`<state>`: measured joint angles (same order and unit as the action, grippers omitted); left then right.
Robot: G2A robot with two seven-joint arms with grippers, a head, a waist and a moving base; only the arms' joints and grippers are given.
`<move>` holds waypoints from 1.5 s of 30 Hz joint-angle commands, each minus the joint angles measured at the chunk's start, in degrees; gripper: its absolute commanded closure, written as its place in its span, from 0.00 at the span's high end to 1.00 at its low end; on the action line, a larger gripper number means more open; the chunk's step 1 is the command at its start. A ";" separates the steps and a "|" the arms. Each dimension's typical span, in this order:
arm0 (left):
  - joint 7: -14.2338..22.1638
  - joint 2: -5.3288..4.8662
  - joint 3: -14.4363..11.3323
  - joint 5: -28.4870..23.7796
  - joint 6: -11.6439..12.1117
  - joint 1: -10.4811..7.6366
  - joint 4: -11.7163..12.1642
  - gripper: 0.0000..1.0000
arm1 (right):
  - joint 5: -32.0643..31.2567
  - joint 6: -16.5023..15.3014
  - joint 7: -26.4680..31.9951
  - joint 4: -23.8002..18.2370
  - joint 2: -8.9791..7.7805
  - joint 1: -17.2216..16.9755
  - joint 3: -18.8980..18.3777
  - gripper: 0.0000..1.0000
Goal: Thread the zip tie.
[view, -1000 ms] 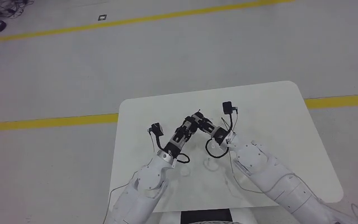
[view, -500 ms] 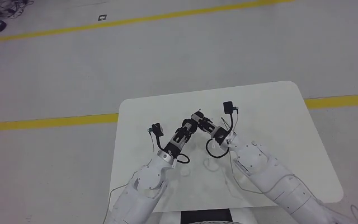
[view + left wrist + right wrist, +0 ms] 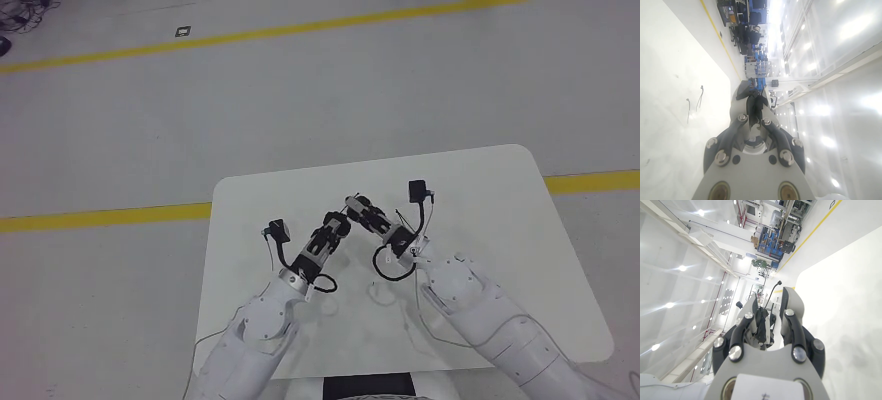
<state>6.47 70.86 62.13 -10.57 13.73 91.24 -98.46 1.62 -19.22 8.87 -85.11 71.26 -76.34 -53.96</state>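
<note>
Two tools met above the white table (image 3: 480,200). The left tool (image 3: 753,106) was pinched closed on one black zip tie (image 3: 771,292), which stood up between the fingers of the right tool (image 3: 352,206) — those were spread wide. At least two loose ties (image 3: 700,96) lay flat on the table, well apart from both tools — their exact count was unclear.
</note>
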 commanded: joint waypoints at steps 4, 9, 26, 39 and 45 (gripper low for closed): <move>1.82 -0.29 0.68 -0.21 0.71 0.78 -0.51 0.00 | 4.48 -0.26 1.79 -0.72 0.03 -0.84 -1.87 1.00; 2.60 -0.44 1.00 -0.31 1.00 1.04 -0.50 0.00 | 10.18 -0.26 6.16 -1.25 0.21 -1.11 -3.94 0.73; 11.53 -1.79 5.65 -4.04 1.09 2.70 -2.25 0.00 | 18.85 -0.26 21.71 1.80 1.25 -0.01 -8.48 1.00; 18.94 -2.52 9.16 -11.72 -0.62 2.92 -0.40 0.00 | 22.64 -0.26 33.20 4.78 0.22 -0.88 -11.70 1.00; 40.79 -4.12 14.83 -24.81 0.85 4.24 2.92 0.00 | 31.79 -0.26 53.05 10.08 -0.53 0.68 -14.99 1.00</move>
<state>42.33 66.96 76.15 -32.34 14.97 95.43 -96.22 31.89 -19.48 57.43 -75.98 70.75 -76.17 -68.83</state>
